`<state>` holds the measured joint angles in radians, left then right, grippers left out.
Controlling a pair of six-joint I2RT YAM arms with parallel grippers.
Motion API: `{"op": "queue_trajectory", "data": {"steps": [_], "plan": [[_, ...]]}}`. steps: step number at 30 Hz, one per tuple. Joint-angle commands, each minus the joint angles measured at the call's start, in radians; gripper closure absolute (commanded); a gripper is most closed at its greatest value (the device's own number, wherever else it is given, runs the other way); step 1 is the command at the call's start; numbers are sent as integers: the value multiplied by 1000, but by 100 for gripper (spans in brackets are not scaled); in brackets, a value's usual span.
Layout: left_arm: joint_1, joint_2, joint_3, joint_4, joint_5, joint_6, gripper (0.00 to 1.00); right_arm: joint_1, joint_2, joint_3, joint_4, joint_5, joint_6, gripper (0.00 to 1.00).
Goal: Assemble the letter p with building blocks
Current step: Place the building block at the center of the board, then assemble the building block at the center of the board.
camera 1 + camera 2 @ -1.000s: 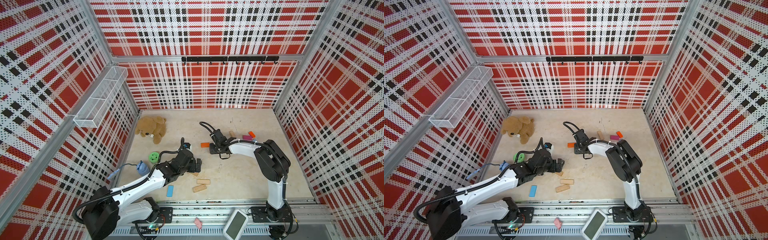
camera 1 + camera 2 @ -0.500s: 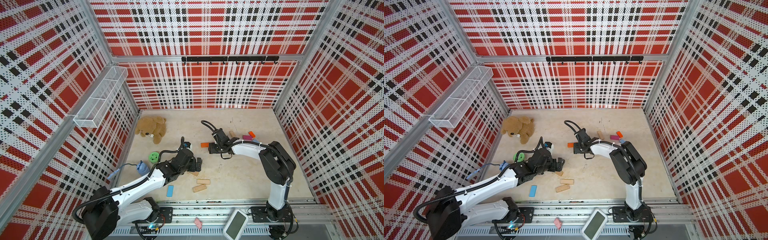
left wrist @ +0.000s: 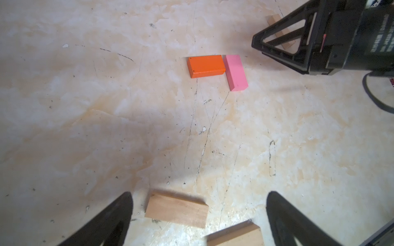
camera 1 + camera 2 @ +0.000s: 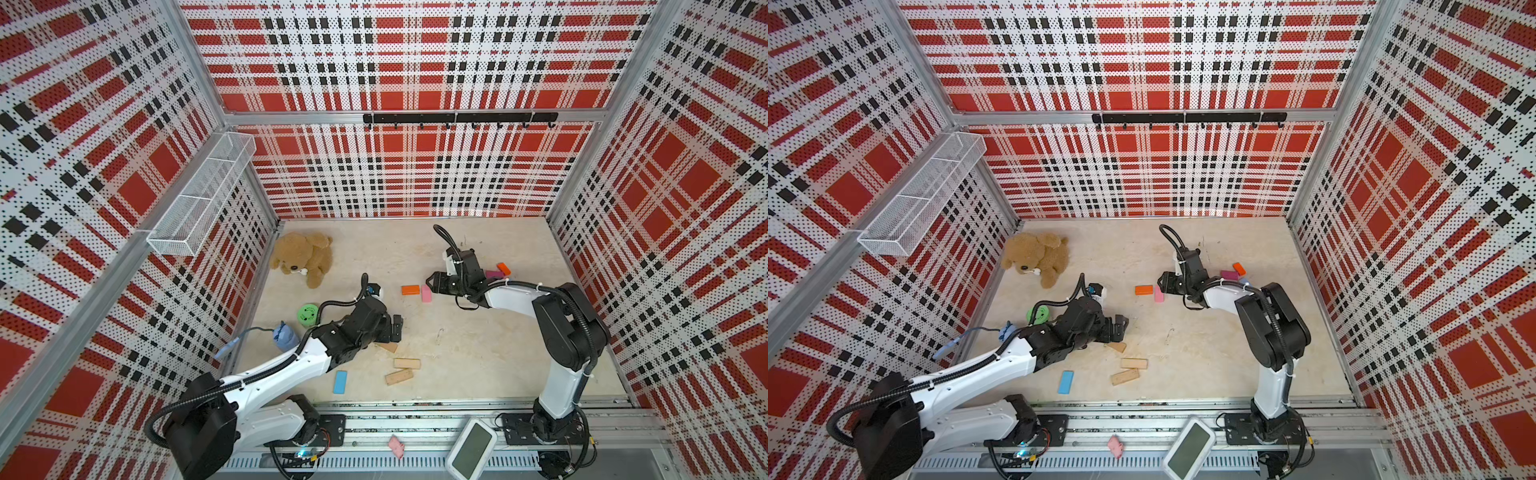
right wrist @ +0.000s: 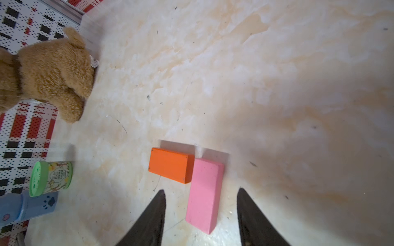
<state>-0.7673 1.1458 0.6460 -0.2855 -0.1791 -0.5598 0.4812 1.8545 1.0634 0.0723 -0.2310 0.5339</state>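
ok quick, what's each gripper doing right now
Left gripper: open, holding nothing.
Right gripper: open, raised just clear of the pink block, not gripping it.

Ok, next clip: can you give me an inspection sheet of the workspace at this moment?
Surface: beige tabletop, scuffed and scratched.
Job's things: orange block and pink block touching in an L; magenta block and second orange block beyond the right arm; three tan blocks and a light blue block near the left arm.
Clutter: teddy bear, green cylinder, blue container; pink scrap on the front rail.
Grippers: left gripper open above one of the tan blocks; right gripper open, jaws raised to the right of the pink block, not touching it.
Cables: black cable looped at each wrist, clear of the blocks.
Surroundings: plaid perforated walls, wire basket, hook rail.
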Motion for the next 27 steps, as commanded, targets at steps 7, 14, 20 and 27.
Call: {"op": "queue_trajectory", "data": {"steps": [7,14,20,27], "plan": [[-1,-2,24,0,3,12,1,-18,70,39,63,-64,34,50],[-2,-8,21,2,-5,17,1,-29,124,66,37,-93,49,58],[-1,-6,24,0,-7,17,1,-29,159,73,27,-110,61,65],[-2,-1,24,0,-5,15,1,-29,125,31,37,-121,72,68]]}}
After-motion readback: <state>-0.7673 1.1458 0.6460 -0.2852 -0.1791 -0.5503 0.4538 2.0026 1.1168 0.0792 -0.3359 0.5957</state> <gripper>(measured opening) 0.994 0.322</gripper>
